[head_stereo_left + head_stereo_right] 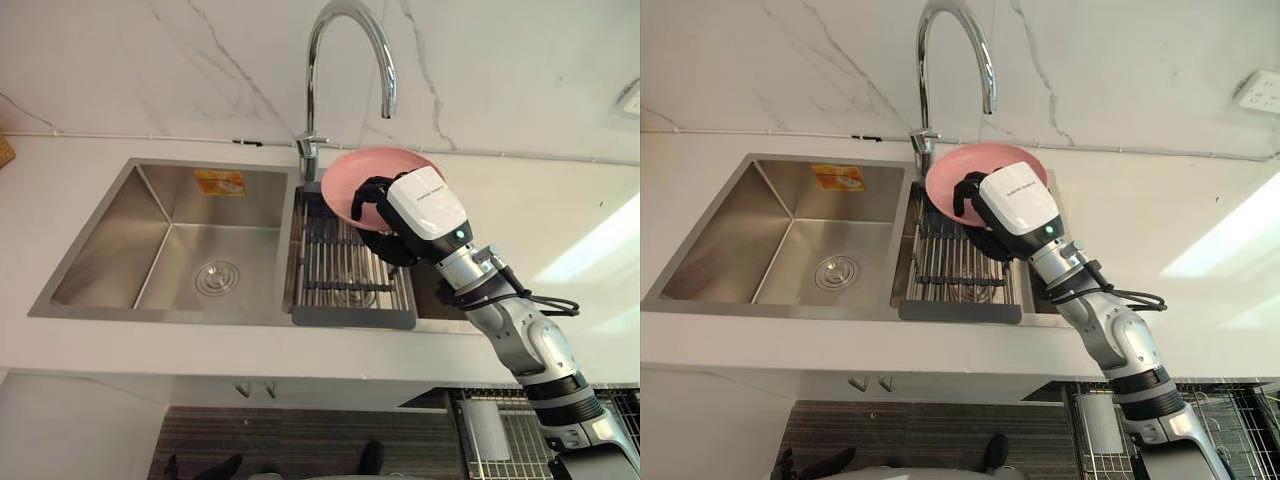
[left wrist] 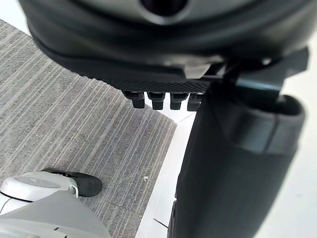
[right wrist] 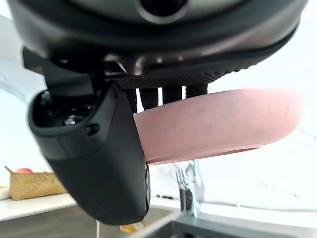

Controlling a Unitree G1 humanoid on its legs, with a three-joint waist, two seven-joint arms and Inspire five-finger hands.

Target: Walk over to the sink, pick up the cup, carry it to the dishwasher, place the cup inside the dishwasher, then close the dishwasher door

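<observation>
The right hand (image 1: 420,205), its fingers and thumb clamped on the rim of a shallow round pink dish (image 1: 375,163), holds it tilted above the dark slatted rack (image 1: 340,270) in the steel sink (image 1: 150,220), at 4 o'clock from the chrome tap's (image 1: 345,25) base, while the left hand (image 2: 233,163) hangs above the grey striped floor (image 2: 74,114), open and empty.

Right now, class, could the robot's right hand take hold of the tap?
Probably not: the right hand is full, curled round a pink bowl, though the tap stands just behind.
</observation>
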